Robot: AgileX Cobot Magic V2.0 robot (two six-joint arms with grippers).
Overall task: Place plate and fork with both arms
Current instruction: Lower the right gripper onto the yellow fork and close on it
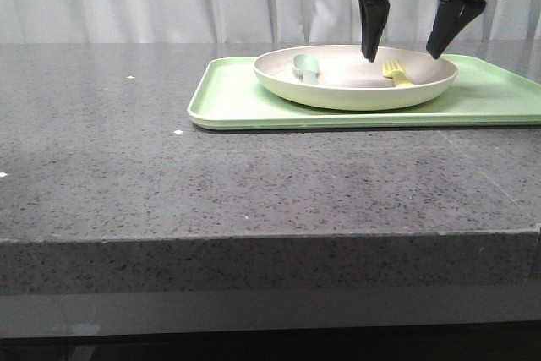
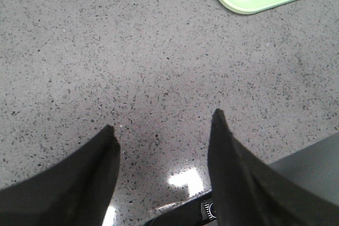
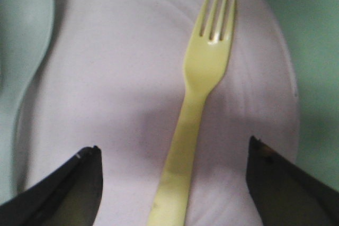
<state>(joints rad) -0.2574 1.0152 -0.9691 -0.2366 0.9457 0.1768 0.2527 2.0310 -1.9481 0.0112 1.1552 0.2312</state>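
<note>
Hovering wide open right over the fork (image 3: 192,115), right gripper (image 1: 407,46), handle running between the fingers. Lying in the plate (image 1: 355,90) beside the spoon (image 1: 306,67). Left gripper (image 2: 161,130) open too, way off left.

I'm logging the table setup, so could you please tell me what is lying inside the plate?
Inside the plate lie a yellow fork and a pale green spoon. The handle ends of both run out of the right wrist view, which also cuts off the plate's other parts.

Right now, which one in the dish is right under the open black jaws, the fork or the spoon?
The yellow fork, lying flat between the right gripper's open jaws. The pale green spoon lies off to the side in the plate.
</note>
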